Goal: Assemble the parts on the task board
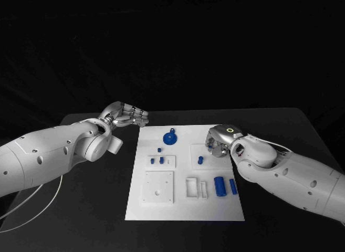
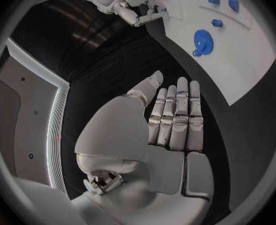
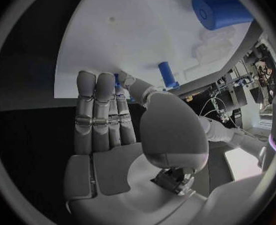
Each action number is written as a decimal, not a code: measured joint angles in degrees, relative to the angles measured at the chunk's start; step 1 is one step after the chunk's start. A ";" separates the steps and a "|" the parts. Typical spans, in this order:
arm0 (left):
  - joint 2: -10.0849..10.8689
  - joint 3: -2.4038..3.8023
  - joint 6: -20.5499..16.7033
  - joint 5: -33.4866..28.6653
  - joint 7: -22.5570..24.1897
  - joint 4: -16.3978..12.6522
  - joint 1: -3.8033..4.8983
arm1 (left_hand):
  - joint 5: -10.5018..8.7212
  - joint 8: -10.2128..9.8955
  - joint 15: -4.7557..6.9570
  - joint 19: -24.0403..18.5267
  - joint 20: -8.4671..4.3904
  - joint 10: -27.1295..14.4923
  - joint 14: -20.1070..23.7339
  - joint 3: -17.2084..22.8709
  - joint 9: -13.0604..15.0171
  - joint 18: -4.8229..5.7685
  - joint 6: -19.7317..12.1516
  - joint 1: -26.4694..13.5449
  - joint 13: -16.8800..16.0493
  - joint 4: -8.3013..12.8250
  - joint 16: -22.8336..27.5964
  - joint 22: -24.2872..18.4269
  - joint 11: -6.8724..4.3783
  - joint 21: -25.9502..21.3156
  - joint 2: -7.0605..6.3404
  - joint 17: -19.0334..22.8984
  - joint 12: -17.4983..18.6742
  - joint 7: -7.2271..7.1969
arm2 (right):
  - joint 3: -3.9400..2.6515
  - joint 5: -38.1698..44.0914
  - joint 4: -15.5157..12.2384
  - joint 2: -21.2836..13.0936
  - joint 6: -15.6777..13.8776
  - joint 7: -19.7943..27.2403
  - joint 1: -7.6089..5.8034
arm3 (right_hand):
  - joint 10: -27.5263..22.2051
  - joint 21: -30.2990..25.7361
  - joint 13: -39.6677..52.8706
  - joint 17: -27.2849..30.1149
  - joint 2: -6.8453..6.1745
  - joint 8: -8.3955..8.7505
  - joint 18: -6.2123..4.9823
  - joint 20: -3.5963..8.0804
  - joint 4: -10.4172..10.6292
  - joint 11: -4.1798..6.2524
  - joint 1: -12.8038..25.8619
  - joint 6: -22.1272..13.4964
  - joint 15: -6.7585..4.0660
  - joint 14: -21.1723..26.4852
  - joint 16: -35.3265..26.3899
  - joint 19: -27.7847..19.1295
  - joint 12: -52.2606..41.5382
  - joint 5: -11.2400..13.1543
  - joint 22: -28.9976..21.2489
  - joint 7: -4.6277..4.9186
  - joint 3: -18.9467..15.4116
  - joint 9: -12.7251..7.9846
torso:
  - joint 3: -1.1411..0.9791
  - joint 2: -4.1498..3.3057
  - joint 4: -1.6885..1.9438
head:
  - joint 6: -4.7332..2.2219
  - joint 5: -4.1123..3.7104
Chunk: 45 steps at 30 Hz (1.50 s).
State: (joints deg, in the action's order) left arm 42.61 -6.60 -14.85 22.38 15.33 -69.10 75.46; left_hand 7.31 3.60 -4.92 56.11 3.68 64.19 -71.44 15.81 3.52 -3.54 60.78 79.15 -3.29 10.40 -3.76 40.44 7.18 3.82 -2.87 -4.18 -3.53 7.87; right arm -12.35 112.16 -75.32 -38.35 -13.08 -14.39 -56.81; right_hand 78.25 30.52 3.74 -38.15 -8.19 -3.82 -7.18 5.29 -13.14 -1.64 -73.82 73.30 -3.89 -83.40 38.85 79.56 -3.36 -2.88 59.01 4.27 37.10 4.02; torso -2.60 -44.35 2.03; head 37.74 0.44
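On the white task board (image 1: 184, 210), which lies mid-tabletop (image 1: 285, 118), we list these blue parts: 1 gear (image 1: 170, 138) with a small knob above it, near the far edge; 3 small pegs left of centre; 2 cylinders (image 1: 220, 186) lying side by side near the right edge; 1 short peg (image 1: 199, 158) on a raised white block just beside the right robot hand (image 1: 215, 140).

Right robot hand: over the board's right edge, fingers (image 3: 94, 110) curled in toward the thumb, tips down at the board. The right wrist view shows a small blue piece at the fingertips, close to the thumb. We cannot tell whether it is pinched or merely touched.

Left robot hand (image 1: 125, 115): off the board, above the bare tabletop at its far left corner. In the left wrist view the fingers lie flat, together and extended, thumb apart, holding nothing.

Step in hand, as we judge it: picking up or seating the short peg by the right robot hand. To do it well, we would close thumb and fingertip squarely on the peg's sides, keep it upright, and lift or press straight along its axis so it neither tips nor jams. The left robot hand should stay off the board unless the board slides.
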 measured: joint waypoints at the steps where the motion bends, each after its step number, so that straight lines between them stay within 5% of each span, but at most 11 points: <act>1: 0.01 0.00 0.00 0.00 -0.01 0.00 0.00 | 0.00 0.00 0.00 0.00 0.00 0.00 0.00 0.00 0.00 0.00 0.00 0.00 0.00 0.00 0.00 0.00 0.00 0.00 0.00 0.00 0.00 0.00 | 0.01 0.10 -0.03 0.00 -0.09 -0.08 0.03 | 0.00 0.00 0.00 -0.17 0.15 0.01 0.13 0.01 -0.15 0.00 0.15 0.25 0.00 0.00 0.00 0.01 0.00 0.00 0.19 0.03 -0.15 0.01 | 0.00 0.00 -0.01 | 0.01 0.00; 10: -0.02 0.00 0.02 0.00 -0.04 0.24 0.00 | 0.00 0.00 0.00 0.00 0.00 0.00 0.00 -0.15 0.04 0.00 0.00 0.00 0.00 -0.15 0.00 -0.12 0.00 0.00 0.00 0.00 0.00 0.00 | -0.06 0.34 -0.34 -0.15 -1.66 -0.46 0.31 | 0.63 0.44 0.03 -1.19 0.21 0.01 1.03 0.52 -0.46 -0.01 0.20 0.61 -0.21 -0.24 0.01 1.10 0.00 0.05 2.34 -0.33 -0.01 0.08 | -0.01 -0.02 0.00 | -0.08 0.07; 15: -0.04 0.00 0.02 0.01 -0.06 0.56 0.00 | 0.00 0.00 0.00 0.00 0.00 -0.16 0.00 -0.15 0.04 0.00 0.00 0.00 0.00 -0.15 0.00 -0.21 0.16 0.00 0.00 0.00 0.00 0.00 | -0.93 -0.59 -0.96 -0.55 -2.46 -0.44 0.33 | 0.70 0.44 0.03 -1.34 0.20 0.01 1.08 0.53 -0.47 -0.07 0.20 0.61 -0.21 -0.24 0.01 1.11 0.01 0.06 2.95 -0.33 -0.01 0.07 | 0.02 -0.01 0.00 | -0.09 0.18; 22: -0.12 0.00 -0.05 0.01 -0.09 0.82 0.00 | 0.00 0.00 -0.21 0.00 0.00 -0.21 0.21 -0.15 0.04 0.00 0.00 0.00 0.00 -0.15 0.00 -0.27 0.20 0.00 0.00 0.00 0.00 0.00 | -3.00 -2.78 -2.11 -1.06 -4.03 -0.19 0.20 | 0.70 -0.23 0.03 -1.47 0.58 0.01 1.30 0.52 -0.38 -0.08 -0.19 0.62 -0.21 -0.24 0.00 1.11 0.07 0.28 3.56 -0.34 -0.27 0.08 | 0.07 0.07 -0.07 | -0.07 0.20; 26: -0.21 0.00 -0.06 0.01 -0.11 0.83 0.00 | 0.00 0.00 -0.21 0.00 0.00 -0.21 0.20 -0.15 0.03 0.00 0.00 0.18 0.00 -0.15 0.00 -0.41 0.21 0.00 0.18 0.00 0.00 0.00 | -3.50 -3.75 -2.70 -1.11 -4.82 0.02 0.20 | 0.70 -1.10 0.03 -1.59 0.58 0.01 1.26 0.33 -0.38 -0.07 -0.19 0.62 -0.21 -0.23 -0.37 1.52 0.15 0.44 4.24 -0.34 -0.28 0.07 | 0.08 0.07 -0.07 | -0.18 0.25; 36: -0.33 0.00 -0.22 0.02 -0.16 0.74 0.00 | 0.00 0.00 -0.20 0.00 0.00 -0.21 0.20 -0.15 0.03 0.00 -0.20 0.24 0.00 -0.15 0.00 -0.53 0.20 0.00 0.24 0.00 0.00 0.20 | -3.88 -5.92 -7.21 -1.54 -6.48 0.95 1.06 | 0.70 -2.45 0.03 -1.85 0.58 0.01 1.20 0.33 -0.38 -0.07 -0.19 0.62 -0.20 -0.23 -0.42 2.13 0.11 0.49 5.66 -0.34 -0.28 0.06 | 0.08 0.06 -0.10 | -0.44 1.01; 45: -1.26 0.00 -2.31 -0.03 0.32 0.62 0.00 | 0.00 0.00 -0.20 0.00 0.00 -0.20 0.20 -0.15 0.02 0.00 -0.20 0.24 0.00 -0.15 0.00 -0.53 0.20 0.00 0.24 0.00 0.00 0.20 | -3.78 -6.74 -13.87 -0.42 -7.79 2.22 3.30 | 0.68 -2.93 0.03 -1.85 0.57 0.01 1.18 0.32 -0.46 -0.05 -0.19 0.61 -0.38 -0.41 -0.42 2.13 0.05 0.22 6.24 -0.34 -0.36 0.06 | 0.43 0.30 -0.22 | -0.29 2.38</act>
State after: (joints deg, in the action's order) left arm 41.35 -6.61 -17.16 22.35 15.64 -68.49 75.46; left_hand 7.31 3.60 -5.13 56.10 3.68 63.98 -71.24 15.66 3.54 -3.54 60.58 79.38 -3.29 10.25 -3.76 39.91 7.38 3.82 -2.63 -4.18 -3.54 8.07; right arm -16.13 105.42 -89.19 -38.77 -20.87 -12.17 -53.50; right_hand 78.93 27.60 3.77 -40.00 -7.61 -3.81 -5.99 5.61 -13.60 -1.70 -74.01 73.92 -4.27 -83.81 38.43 81.70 -3.32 -2.66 65.25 3.94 36.74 4.08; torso -2.17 -44.06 1.81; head 37.45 2.82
